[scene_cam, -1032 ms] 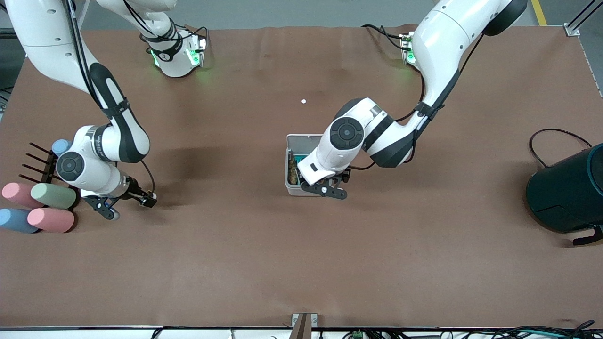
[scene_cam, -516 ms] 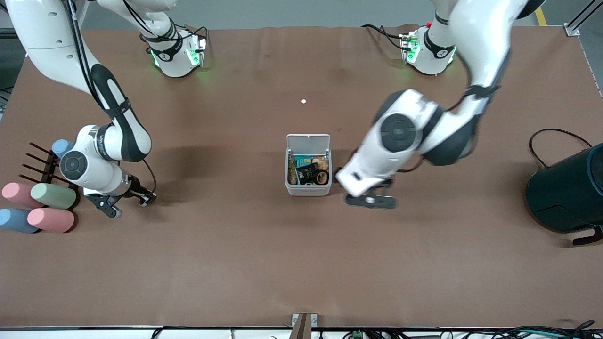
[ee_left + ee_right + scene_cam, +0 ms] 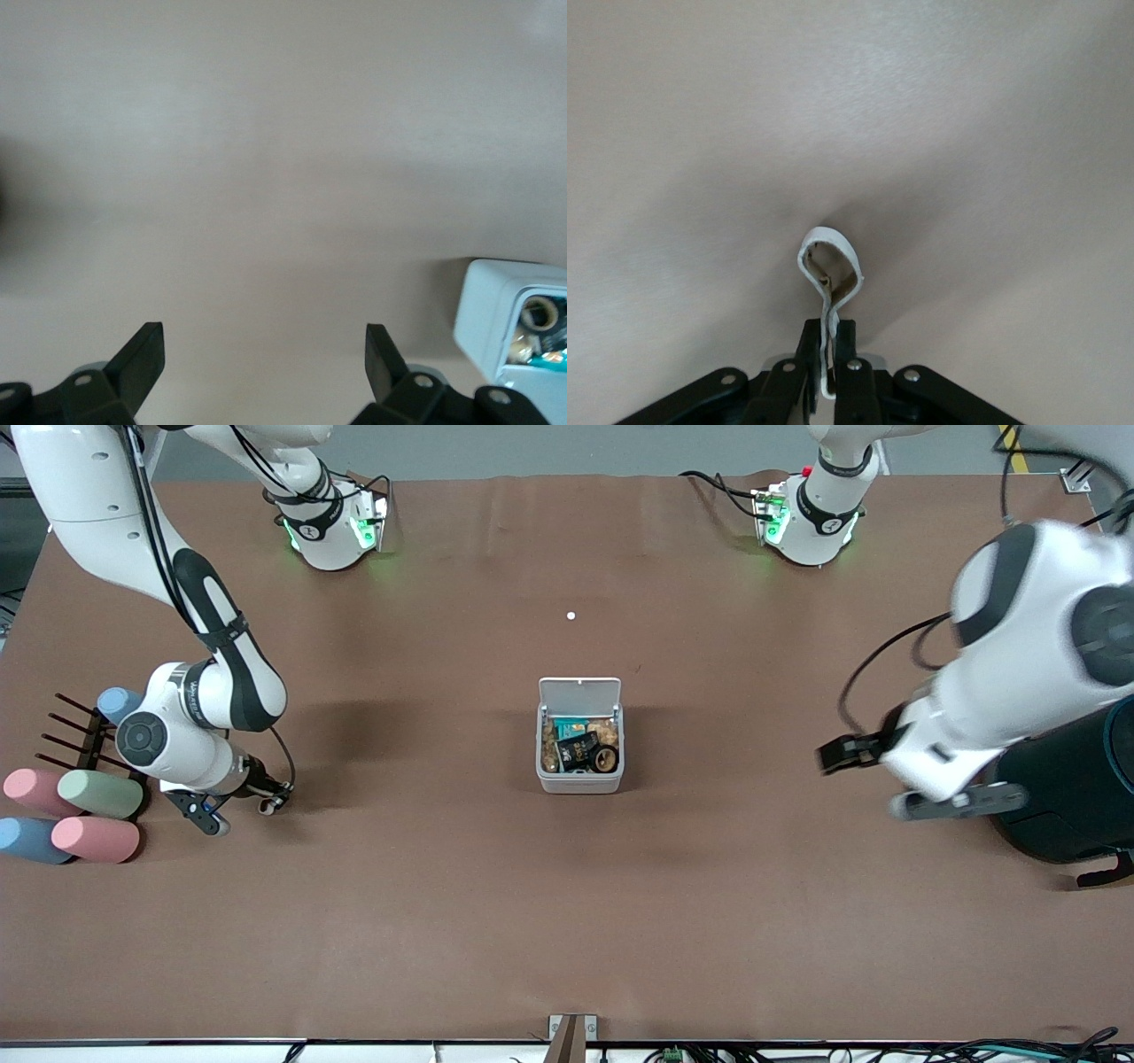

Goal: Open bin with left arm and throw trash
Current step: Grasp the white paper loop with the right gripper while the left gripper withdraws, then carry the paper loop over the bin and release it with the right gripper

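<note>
The bin [image 3: 579,782] stands mid-table with its white lid [image 3: 579,691] raised. Inside lie the black snack packet [image 3: 578,751] and the dark tape ring [image 3: 606,758]. My left gripper [image 3: 961,803] is open and empty, up over the table beside the teal drum, well away from the bin. Its wrist view shows the spread gripper [image 3: 264,341] and the bin [image 3: 496,310] at the frame's edge. My right gripper [image 3: 266,804] is low over the table at the right arm's end, shut on the pale beige loop [image 3: 264,808]. The right wrist view shows the gripper [image 3: 828,345] pinching the loop [image 3: 828,257].
A big dark teal drum [image 3: 1072,797] with a black cable [image 3: 1019,691] lies at the left arm's end. Several pastel cylinders [image 3: 97,793] and a black pronged rack [image 3: 75,731] sit beside the right gripper. A small white dot [image 3: 570,615] lies toward the bases.
My left arm has swung away from over the bin toward the teal drum, uncovering the open bin. The right gripper has hardly moved but has closed on the loop.
</note>
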